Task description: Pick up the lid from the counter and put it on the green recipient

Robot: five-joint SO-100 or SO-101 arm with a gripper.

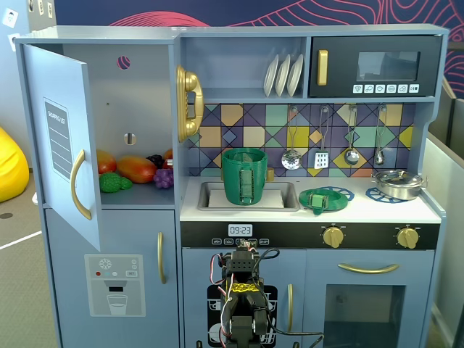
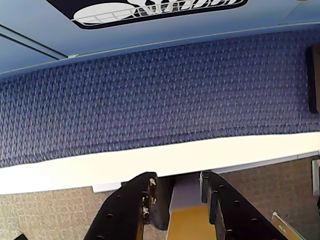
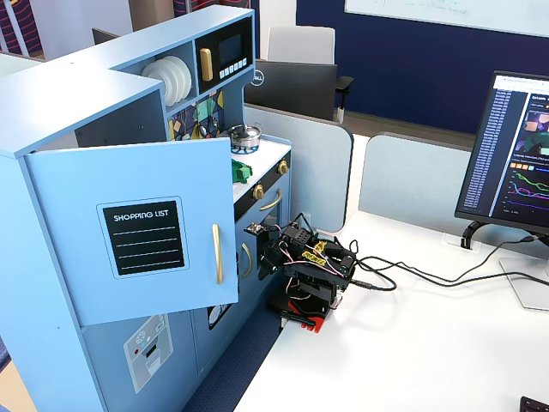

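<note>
In a fixed view the green lid (image 1: pixel 317 199) lies flat on a blue burner ring on the white counter (image 1: pixel 362 211), right of the sink. The tall green recipient (image 1: pixel 244 176) stands upright in the sink, its top uncovered. My arm (image 1: pixel 245 293) is folded low in front of the kitchen, well below the counter; in the other fixed view it (image 3: pixel 310 268) sits on a white desk. In the wrist view my gripper (image 2: pixel 177 176) points down at blue carpet, jaws a little apart, nothing between them. Lid and recipient are out of the wrist view.
A silver pot (image 1: pixel 397 183) stands on the right burner. The fridge door (image 1: pixel 61 138) hangs open at left, toy food (image 1: pixel 134 170) on the shelf inside. Utensils (image 1: pixel 322 156) hang over the counter's back. A monitor (image 3: pixel 515 154) and cables (image 3: pixel 429 276) are on the desk.
</note>
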